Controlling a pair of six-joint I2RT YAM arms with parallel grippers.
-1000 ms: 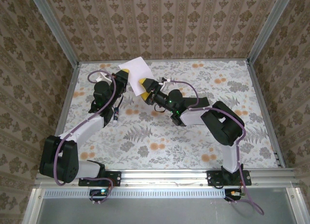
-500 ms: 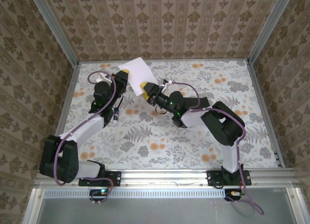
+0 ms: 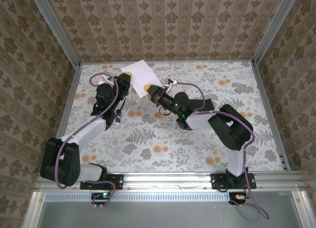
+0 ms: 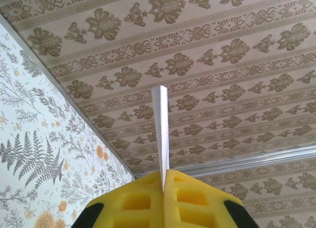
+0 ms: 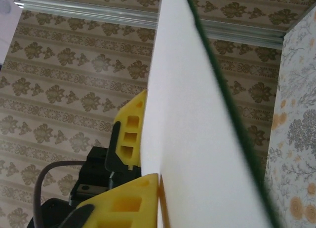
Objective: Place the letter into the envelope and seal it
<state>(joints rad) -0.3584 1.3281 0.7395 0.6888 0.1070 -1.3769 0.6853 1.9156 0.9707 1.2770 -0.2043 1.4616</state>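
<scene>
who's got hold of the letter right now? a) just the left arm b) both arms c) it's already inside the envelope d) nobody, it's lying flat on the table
a: the right fingers are still closing on the letter, and only the left fingers clamp an edge of it; the left wrist view shows the sheet edge-on, pinched between them.

This is looking like a robot test cell in a lab, not a home. Aluminium posts (image 3: 53,28) are framing a small booth, and patterned wallpaper (image 3: 163,25) is covering its walls as a backdrop. A floral sheet is lying over the table (image 3: 163,139). A left arm (image 3: 86,131) and a right arm (image 3: 228,131) are standing bolted to a metal rail (image 3: 168,178) at the near edge. Purple cables (image 3: 58,164) are looping along them, and a green light (image 3: 178,109) is glowing on the right arm.
</scene>
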